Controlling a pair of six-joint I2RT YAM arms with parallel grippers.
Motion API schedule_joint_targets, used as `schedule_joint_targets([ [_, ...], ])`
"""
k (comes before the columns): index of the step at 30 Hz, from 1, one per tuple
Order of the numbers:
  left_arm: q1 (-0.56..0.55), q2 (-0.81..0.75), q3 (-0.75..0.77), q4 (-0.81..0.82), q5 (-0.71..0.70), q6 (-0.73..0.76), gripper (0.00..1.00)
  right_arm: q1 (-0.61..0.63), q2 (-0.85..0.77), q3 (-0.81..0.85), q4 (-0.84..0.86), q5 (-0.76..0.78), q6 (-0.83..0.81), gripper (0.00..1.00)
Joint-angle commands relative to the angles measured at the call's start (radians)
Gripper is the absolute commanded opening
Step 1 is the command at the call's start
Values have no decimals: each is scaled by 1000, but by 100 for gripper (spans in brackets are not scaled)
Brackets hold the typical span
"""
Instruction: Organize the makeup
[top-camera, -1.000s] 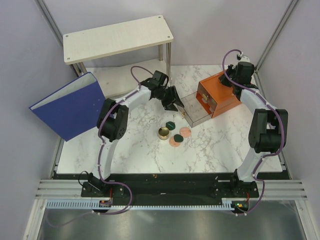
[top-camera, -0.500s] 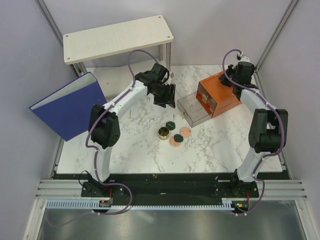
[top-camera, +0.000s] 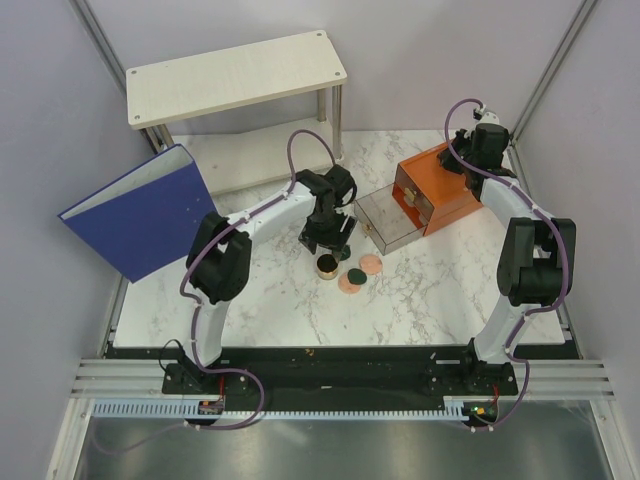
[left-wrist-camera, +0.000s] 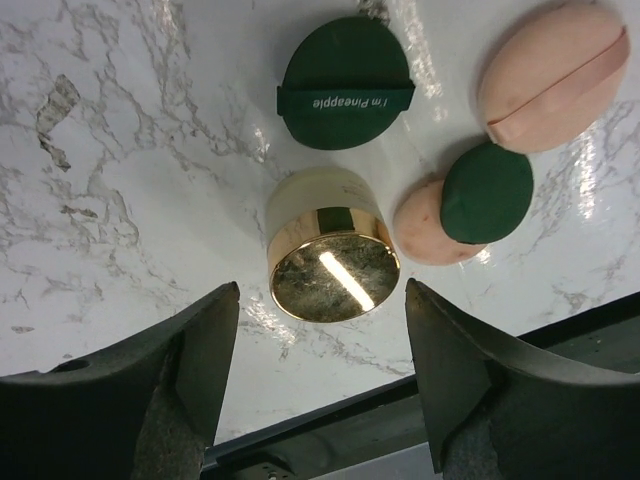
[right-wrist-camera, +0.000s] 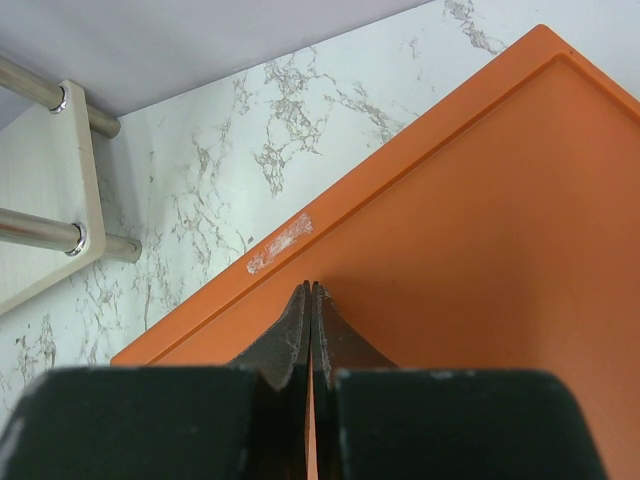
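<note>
Jaws of the left gripper (left-wrist-camera: 320, 297) stand well apart, pointing down over the gold jar (left-wrist-camera: 333, 260), one finger to each side and neither touching it. That spread looks meant to take the jar by its sides. The jar stands upright on the marble table (top-camera: 270, 290), near the middle.

Just beside the jar lie the pads: one green pad (left-wrist-camera: 346, 83) lies alone beyond it. A second green pad (left-wrist-camera: 487, 192) rests partly on top of a pink pad (left-wrist-camera: 430, 225), and another pink pad (left-wrist-camera: 553, 77) lies farther right. The overlapped pair sits close to the right-hand finger and could be nudged on the way down.

Right of these, a clear drawer (top-camera: 385, 218) is pulled out of the orange box (top-camera: 440, 185), probably as the place for the makeup. The right gripper (right-wrist-camera: 310, 290) has its jaws pressed together, holding nothing, its tips at the box's top, perhaps steadying it.

Well off to the left, a blue binder (top-camera: 140, 215) and a pale shelf (top-camera: 235, 75) stand clear of the work.
</note>
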Motion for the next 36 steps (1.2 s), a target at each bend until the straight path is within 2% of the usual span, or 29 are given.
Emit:
schedule_joint_targets([
  [1,-11,-26,-22,-14,-39,48,75,8,136,-115,-415,1,-45,0],
  [18,-49,54,-25,12,44,86,77,6,143,-110,-415,-2,-48,0],
  [27,-54,114,-36,16,10,77,75,8,145,-109,-415,-2,-46,0],
  [30,-56,131,-30,16,-3,79,57,8,147,-110,-415,-5,-48,0],
  [31,-56,132,-31,16,-5,79,28,8,147,-110,-417,-5,-46,0],
  [33,-56,117,-34,18,-10,75,3,8,147,-110,-414,-5,-48,0],
  [36,-56,80,-39,26,-23,74,2,8,145,-110,-415,-7,-48,0],
])
